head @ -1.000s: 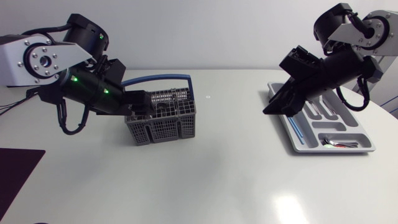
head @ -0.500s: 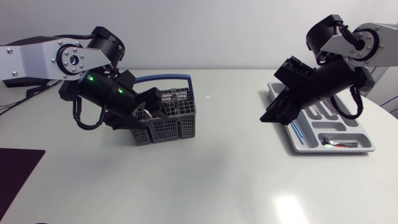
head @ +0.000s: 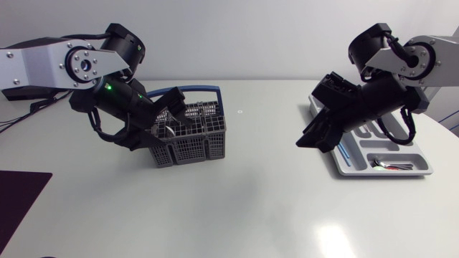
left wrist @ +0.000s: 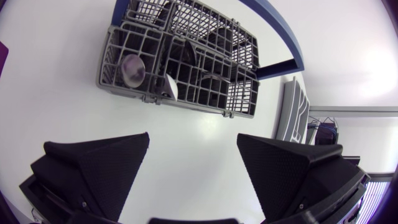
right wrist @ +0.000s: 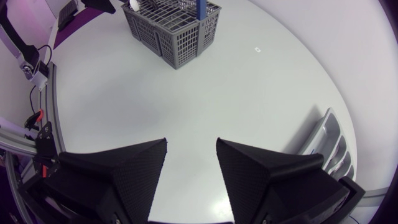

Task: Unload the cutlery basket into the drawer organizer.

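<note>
White tabletop (head: pixel 237 208) fills the head view, with the grey mesh cutlery basket (head: pixel 190 142) left of centre in the frame and the grey drawer organizer (head: pixel 423 170) at the right edge, the 2 well apart. The basket's blue handle (head: pixel 193 89) arches over its far side.

The left gripper (head: pixel 171 116) hangs at the basket's left end, just above its rim. In the left wrist view its jaws are spread wide with nothing between them, and the basket lies ahead of the fingers. 2 spoons stand in the compartments nearest the gripper, bowls up: 1 rounded bowl (left wrist: pixel 132 67) in the end compartment and 1 paler bowl (left wrist: pixel 169 87) beside it.

The right gripper (head: pixel 310 137) points down toward the table, just left of the organizer in the head view. The right wrist view shows its jaws parted and holding nothing, bare table beneath them.

In the organizer, cutlery (head: pixel 391 165) lies in the compartment nearest the frame's lower edge, and a thin blue item (head: pixel 343 149) lies in the long left compartment.
</note>
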Controlling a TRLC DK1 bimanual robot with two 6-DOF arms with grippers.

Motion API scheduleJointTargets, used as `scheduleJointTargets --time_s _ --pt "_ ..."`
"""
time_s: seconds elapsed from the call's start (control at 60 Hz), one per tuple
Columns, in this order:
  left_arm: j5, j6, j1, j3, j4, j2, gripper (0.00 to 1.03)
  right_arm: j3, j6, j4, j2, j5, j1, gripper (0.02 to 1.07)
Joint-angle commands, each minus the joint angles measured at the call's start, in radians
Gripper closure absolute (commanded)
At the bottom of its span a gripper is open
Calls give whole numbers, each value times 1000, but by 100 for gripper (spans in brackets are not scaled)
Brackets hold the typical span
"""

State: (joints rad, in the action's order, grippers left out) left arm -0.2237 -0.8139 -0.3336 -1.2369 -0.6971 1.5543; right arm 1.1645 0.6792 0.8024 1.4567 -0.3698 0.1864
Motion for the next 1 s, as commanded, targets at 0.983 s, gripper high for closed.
scheduleJointTargets --time_s 0.983 --pt "188 -171 -13 -111 -97 4 44 -83 -115 -65 -58 12 128 48"
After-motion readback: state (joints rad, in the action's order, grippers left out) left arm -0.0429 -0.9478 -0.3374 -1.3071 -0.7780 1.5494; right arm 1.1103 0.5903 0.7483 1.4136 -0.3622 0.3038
